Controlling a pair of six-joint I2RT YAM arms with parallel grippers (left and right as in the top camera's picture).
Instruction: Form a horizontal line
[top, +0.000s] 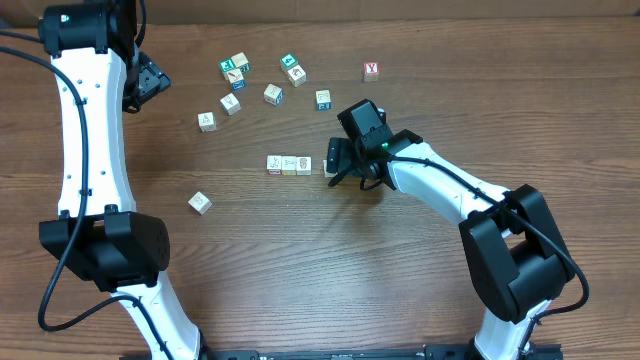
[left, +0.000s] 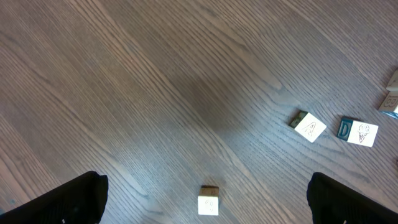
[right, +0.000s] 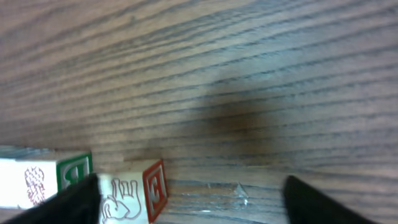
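A row of three pale wooden cubes lies side to side mid-table. A fourth pale cube sits just right of the row, with a small gap, partly hidden by my right gripper. In the right wrist view this cube shows a hand drawing and a red letter face. It rests against the left finger of the open right gripper, and the row's end cube is beside it. My left gripper is open and empty at the far left, above bare table.
Loose cubes lie at the back: pale ones, teal- and blue-faced ones, and a red "Y" cube. One pale cube lies front left. Several cubes show in the left wrist view.
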